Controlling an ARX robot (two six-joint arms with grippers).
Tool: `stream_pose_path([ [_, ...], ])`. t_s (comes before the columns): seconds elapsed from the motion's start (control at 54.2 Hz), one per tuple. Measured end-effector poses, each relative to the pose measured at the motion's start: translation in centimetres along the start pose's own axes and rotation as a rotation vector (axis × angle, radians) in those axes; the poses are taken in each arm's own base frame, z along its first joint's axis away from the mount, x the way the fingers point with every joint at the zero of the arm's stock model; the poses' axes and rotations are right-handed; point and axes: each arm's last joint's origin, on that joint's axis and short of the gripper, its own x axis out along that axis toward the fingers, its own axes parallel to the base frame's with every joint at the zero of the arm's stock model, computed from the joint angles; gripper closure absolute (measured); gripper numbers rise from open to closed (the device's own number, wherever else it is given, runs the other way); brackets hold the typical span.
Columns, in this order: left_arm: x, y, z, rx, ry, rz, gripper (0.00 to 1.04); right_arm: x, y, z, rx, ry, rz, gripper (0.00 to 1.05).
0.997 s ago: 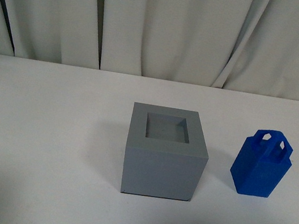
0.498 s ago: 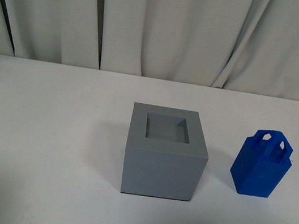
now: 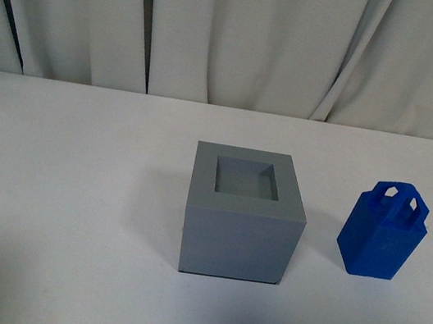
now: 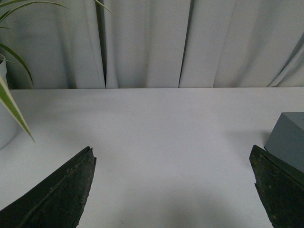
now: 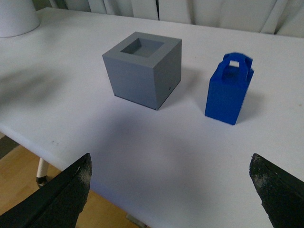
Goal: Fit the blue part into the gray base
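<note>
Fingers spread wide, holding nothing: left fingers [image 4: 57,199], right fingers [image 5: 61,199]. Recess of the gray base [image 3: 243,225] sits empty; the blue part [image 3: 381,235] stands upright beside it on the worktop [image 3: 71,187].

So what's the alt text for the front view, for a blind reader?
A gray base with an empty square recess on top stands on a white table; a blue part with a handle loop stands upright apart to its right. Pale curtains hang behind.

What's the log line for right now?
gray base: recess empty | blue part: upright on table, to its right, apart | left gripper: open | right gripper: open
</note>
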Motion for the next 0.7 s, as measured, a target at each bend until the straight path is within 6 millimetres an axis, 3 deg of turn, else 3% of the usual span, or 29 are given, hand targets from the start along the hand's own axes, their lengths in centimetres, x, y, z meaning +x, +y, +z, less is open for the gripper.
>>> stream_pose_path([
  [0.148, 0.0, 0.0, 0.0, 0.0, 0.0, -0.001, 0.06, 0.8, -0.8, 1.9, -0.04, 0.003, -0.018, 0.07],
  [0.314, 0.0, 0.0, 0.0, 0.0, 0.0, -0.001, 0.06, 3.3, -2.5, 4.9, -0.059, 0.035, 0.011, 0.07],
  [0.535, 0.0, 0.0, 0.0, 0.0, 0.0, -0.001, 0.06, 8.0, -4.4, 11.7, -0.15, 0.134, 0.139, 0.07],
  [0.702, 0.0, 0.0, 0.0, 0.0, 0.0, -0.001, 0.06, 10.3, -5.0, 15.4, -0.281, 0.21, 0.218, 0.07],
])
